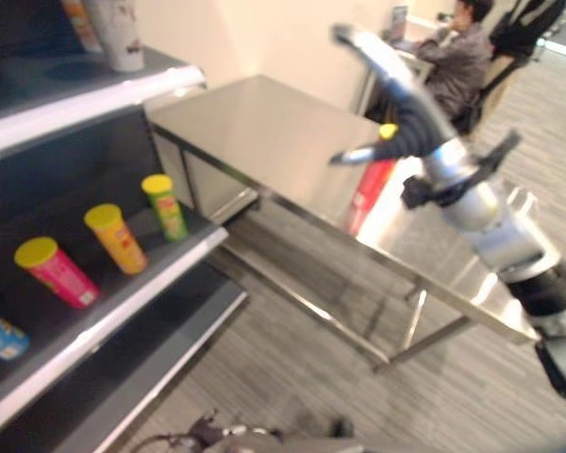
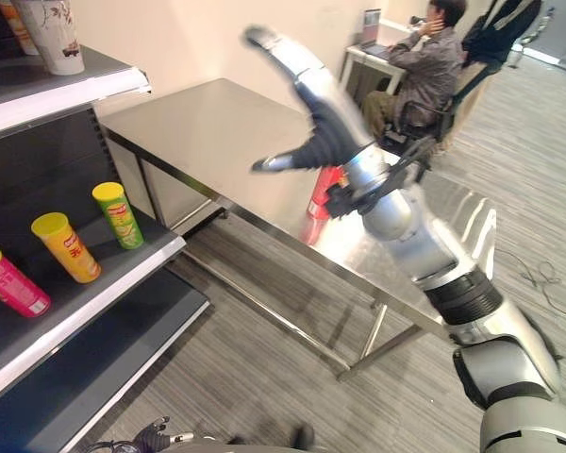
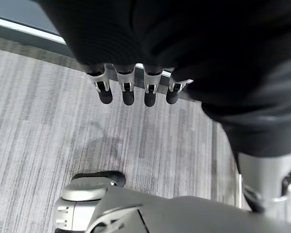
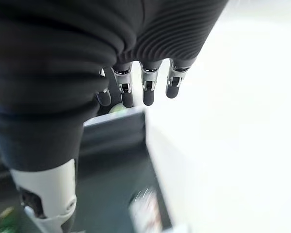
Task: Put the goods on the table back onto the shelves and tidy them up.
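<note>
From the left eye view, the right hand (image 1: 396, 113) hangs over the steel table (image 1: 264, 123) with fingers stretched out and thumb apart, holding nothing; just beyond and below it stands one red can (image 1: 370, 193) with a yellow lid, upright near the table's near edge, so its long axis runs vertical and the hand must come down and slightly away to reach it; the right arm is plainly the nearer one. On the shelf (image 1: 151, 274) to the robot's left stand four tubes, upright: a green one (image 1: 165, 206), an orange one (image 1: 116, 238), a pink one (image 1: 57, 272) and a blue one (image 1: 0, 338) cut by the frame's edge; a white cup (image 1: 118, 33) stands on the board above.

In the right eye view a person (image 2: 424, 66) sits at a desk well behind the table.

The left wrist view shows the left hand (image 3: 131, 87), fingers straight and relaxed over grey floor (image 3: 48, 121), empty.

The right wrist view shows the right hand's fingers (image 4: 148, 90) straight, clasping nothing.
</note>
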Robot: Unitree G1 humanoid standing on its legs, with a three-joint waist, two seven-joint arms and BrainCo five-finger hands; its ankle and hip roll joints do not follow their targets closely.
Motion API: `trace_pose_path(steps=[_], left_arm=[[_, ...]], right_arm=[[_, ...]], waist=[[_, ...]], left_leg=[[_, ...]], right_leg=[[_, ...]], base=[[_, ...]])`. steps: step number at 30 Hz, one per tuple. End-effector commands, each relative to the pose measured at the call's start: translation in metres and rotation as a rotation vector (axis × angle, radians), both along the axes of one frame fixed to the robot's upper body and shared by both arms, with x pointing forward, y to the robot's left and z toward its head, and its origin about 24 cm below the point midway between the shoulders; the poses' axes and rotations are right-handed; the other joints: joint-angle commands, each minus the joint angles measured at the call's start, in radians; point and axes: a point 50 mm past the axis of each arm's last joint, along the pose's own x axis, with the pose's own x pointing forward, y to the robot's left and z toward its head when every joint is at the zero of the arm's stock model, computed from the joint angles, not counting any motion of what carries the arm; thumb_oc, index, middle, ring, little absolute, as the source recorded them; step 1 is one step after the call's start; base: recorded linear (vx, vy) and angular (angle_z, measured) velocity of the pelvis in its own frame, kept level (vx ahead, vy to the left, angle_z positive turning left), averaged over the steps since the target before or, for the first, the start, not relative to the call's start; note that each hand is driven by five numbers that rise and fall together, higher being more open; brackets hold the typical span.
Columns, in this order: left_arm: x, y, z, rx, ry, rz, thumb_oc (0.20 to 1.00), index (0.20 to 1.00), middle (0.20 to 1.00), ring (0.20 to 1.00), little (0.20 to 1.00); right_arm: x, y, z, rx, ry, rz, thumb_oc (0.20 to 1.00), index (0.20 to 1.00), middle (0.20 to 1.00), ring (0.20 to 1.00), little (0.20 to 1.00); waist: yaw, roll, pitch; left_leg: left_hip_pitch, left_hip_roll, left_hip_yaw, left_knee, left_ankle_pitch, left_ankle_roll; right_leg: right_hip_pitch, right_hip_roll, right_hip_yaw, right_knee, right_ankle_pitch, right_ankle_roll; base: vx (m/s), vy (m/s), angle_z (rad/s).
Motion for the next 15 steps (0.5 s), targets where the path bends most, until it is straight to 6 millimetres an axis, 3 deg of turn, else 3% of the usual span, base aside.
trace_pose_path(steps=[1, 2, 7, 8, 9, 10, 11, 12, 13, 14, 15], left_arm=[[0.008, -0.015, -0.001, -0.003, 0.001, -0.176, 1.000, 1.000, 1.000, 1.000, 1.000], [0.006, -0.015, -0.001, -0.001, 0.007, -0.171, 1.000, 1.000, 1.000, 1.000, 1.000], [0.008, -0.020, -0.001, -0.003, 0.000, -0.233, 1.000, 1.000, 1.000, 1.000, 1.000], [0.011, -0.020, 0.000, 0.002, -0.015, -0.223, 1.000, 1.000, 1.000, 1.000, 1.000], [0.012, -0.019, 0.000, 0.003, -0.015, -0.224, 1.000, 1.000, 1.000, 1.000, 1.000], [0.021, -0.022, 0.002, -0.005, -0.047, -0.200, 1.000, 1.000, 1.000, 1.000, 1.000], [0.022, -0.022, 0.002, -0.003, -0.046, -0.202, 1.000, 1.000, 1.000, 1.000, 1.000], [0.027, -0.027, 0.003, -0.016, -0.056, -0.236, 1.000, 1.000, 1.000, 1.000, 1.000], [0.018, -0.026, 0.001, -0.002, -0.030, -0.266, 1.000, 1.000, 1.000, 1.000, 1.000], [0.017, -0.026, 0.000, -0.001, -0.028, -0.267, 1.000, 1.000, 1.000, 1.000, 1.000], [0.011, -0.028, -0.002, -0.014, -0.007, -0.248, 1.000, 1.000, 1.000, 1.000, 1.000]], right_arm=[[-0.020, -0.023, 0.050, 0.048, -0.234, -0.075, 1.000, 1.000, 1.000, 1.000, 1.000], [-0.025, -0.034, 0.051, 0.058, -0.251, -0.105, 1.000, 1.000, 1.000, 1.000, 1.000], [-0.041, -0.058, 0.058, 0.093, -0.279, -0.113, 1.000, 1.000, 1.000, 1.000, 1.000], [-0.049, -0.068, 0.058, 0.094, -0.279, -0.120, 1.000, 1.000, 1.000, 1.000, 1.000], [-0.049, -0.069, 0.058, 0.095, -0.279, -0.121, 1.000, 1.000, 1.000, 1.000, 1.000], [-0.058, -0.082, 0.059, 0.071, -0.288, -0.169, 1.000, 1.000, 1.000, 1.000, 1.000], [-0.058, -0.083, 0.059, 0.072, -0.287, -0.171, 1.000, 1.000, 1.000, 1.000, 1.000], [-0.064, -0.089, 0.062, 0.078, -0.309, -0.192, 1.000, 1.000, 1.000, 1.000, 1.000], [-0.063, -0.091, 0.056, 0.076, -0.250, -0.173, 1.000, 1.000, 1.000, 1.000, 1.000], [-0.063, -0.092, 0.055, 0.076, -0.246, -0.173, 1.000, 1.000, 1.000, 1.000, 1.000], [-0.065, -0.095, 0.045, 0.062, -0.206, -0.177, 1.000, 1.000, 1.000, 1.000, 1.000]], waist=[[0.013, -0.010, -0.016], [0.008, -0.011, -0.038], [-0.021, -0.017, -0.059], [-0.032, -0.026, -0.052], [-0.032, -0.027, -0.055], [-0.062, -0.036, -0.040], [-0.060, -0.036, -0.044], [-0.073, -0.033, -0.039], [-0.080, -0.018, -0.046], [-0.077, -0.018, -0.047], [-0.093, 0.003, -0.070]], left_leg=[[0.102, 0.061, 0.005, -0.087, -0.075, -0.066], [0.108, 0.093, -0.008, -0.087, -0.085, -0.085], [0.069, 0.126, 0.003, 0.012, -0.129, -0.113], [0.026, 0.144, 0.061, 0.065, -0.123, -0.138], [0.025, 0.145, 0.061, 0.066, -0.127, -0.136], [-0.041, 0.222, 0.217, 0.036, -0.074, -0.154], [-0.038, 0.225, 0.218, 0.030, -0.076, -0.154], [-0.055, 0.277, 0.344, -0.002, -0.046, -0.156], [-0.032, 0.291, 0.397, -0.046, -0.037, -0.171], [-0.024, 0.293, 0.401, -0.055, -0.034, -0.171], [-0.002, 0.285, 0.430, -0.087, -0.029, -0.182]], right_leg=[[0.007, -0.008, 0.014, 0.016, 0.075, -0.017], [0.032, 0.006, -0.005, 0.016, 0.062, -0.030], [0.087, 0.018, -0.050, -0.026, 0.039, -0.043], [0.119, 0.006, -0.087, -0.052, 0.032, -0.045], [0.121, 0.007, -0.088, -0.055, 0.028, -0.044], [0.145, -0.029, -0.137, -0.067, 0.026, -0.032], [0.146, -0.027, -0.136, -0.069, 0.022, -0.031], [0.159, -0.043, -0.165, -0.073, 0.022, -0.022], [0.170, -0.042, -0.159, -0.085, 0.027, -0.014], [0.172, -0.040, -0.157, -0.087, 0.028, -0.013], [0.173, -0.044, -0.157, -0.100, 0.028, -0.009]], base=[[0.27, -0.188, 1.50], [0.20, -0.145, 1.30], [0.21, -0.151, 0.56], [0.05, -0.039, 0.33], [-0.03, 0.019, 0.39], [-0.03, 0.055, 0.43], [-0.08, 0.082, 0.92], [-0.01, 0.075, 0.91], [-0.03, 0.075, 0.70], [0.02, 0.153, -0.03], [0.02, 0.105, -0.28]])
